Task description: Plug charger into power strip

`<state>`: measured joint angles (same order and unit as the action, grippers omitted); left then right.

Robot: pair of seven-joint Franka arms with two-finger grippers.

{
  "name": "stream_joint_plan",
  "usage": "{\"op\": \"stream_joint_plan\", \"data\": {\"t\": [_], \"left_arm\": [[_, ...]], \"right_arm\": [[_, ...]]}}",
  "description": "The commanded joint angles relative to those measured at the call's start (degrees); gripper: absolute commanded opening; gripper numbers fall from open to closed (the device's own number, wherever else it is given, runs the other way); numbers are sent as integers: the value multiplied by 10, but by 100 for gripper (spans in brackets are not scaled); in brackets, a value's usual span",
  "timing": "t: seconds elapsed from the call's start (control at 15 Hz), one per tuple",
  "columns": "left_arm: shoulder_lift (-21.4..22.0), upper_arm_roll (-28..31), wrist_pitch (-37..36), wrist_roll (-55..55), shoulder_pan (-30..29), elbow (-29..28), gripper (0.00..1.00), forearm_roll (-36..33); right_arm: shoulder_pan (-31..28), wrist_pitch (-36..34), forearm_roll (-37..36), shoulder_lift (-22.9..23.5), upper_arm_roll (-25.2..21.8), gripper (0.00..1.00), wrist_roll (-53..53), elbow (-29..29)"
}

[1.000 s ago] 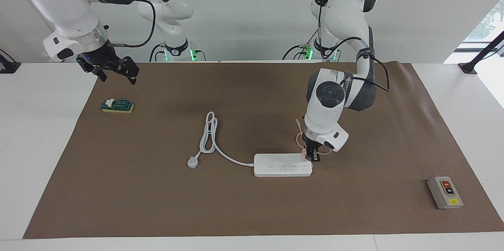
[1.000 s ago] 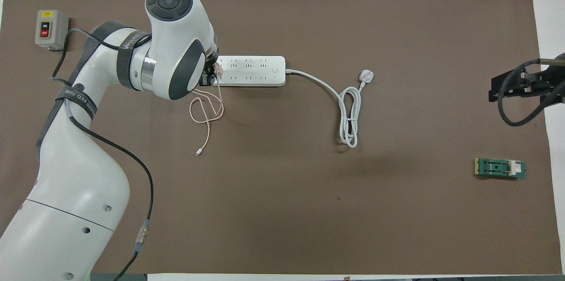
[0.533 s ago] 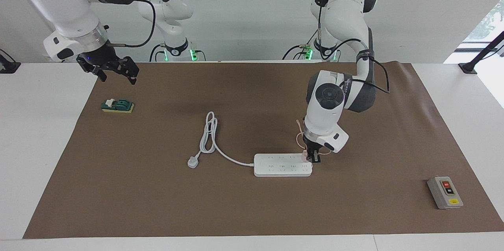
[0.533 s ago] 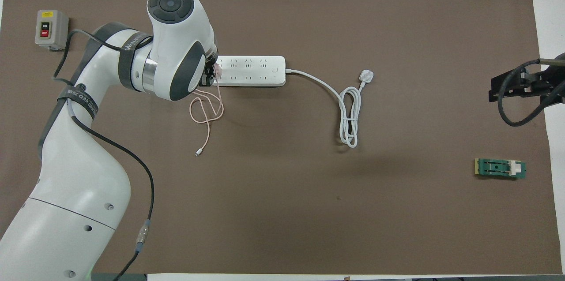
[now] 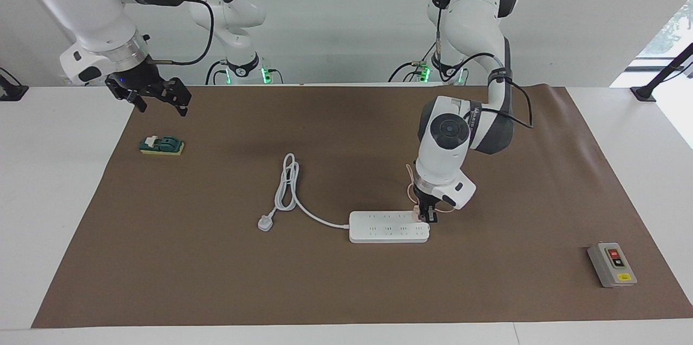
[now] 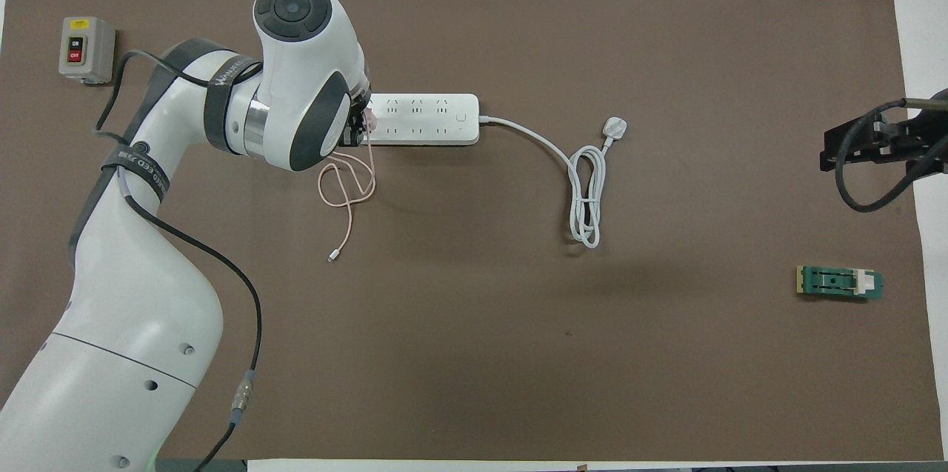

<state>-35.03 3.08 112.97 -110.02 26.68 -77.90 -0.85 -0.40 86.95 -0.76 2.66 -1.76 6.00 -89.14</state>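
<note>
Pretty clearly a robotics lab; two white Franka arms (image 5: 460, 134) bolted at one edge of a white counter (image 5: 59, 182) with green status lights at their bases; a brown paper mat (image 5: 346, 280) covers most of the top; plain white wall, cameras shooting from up high; bits like a grey switch box (image 5: 612, 265) sit near one corner.

1. The power strip (image 5: 389, 226) lies mid-counter (image 5: 65, 199).
2. The charger (image 5: 417, 215) sits at its end toward the left arm.
3. The switch box (image 5: 612, 264) lies farther from the robots, toward that arm's end.
</note>
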Motion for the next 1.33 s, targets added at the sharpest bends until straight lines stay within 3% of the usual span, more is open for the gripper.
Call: {"op": "stream_joint_plan", "data": {"t": [0.0,1.27], "left_arm": [[7,3,1,-7,5,-24,0,-10],[15,-1,2,-6,5,-40,0,-9]], "right_arm": [[-6,5,-6,-9,5,100,-11,-10],[-6,5,-6,-9,5,100,-11,-10]]}}
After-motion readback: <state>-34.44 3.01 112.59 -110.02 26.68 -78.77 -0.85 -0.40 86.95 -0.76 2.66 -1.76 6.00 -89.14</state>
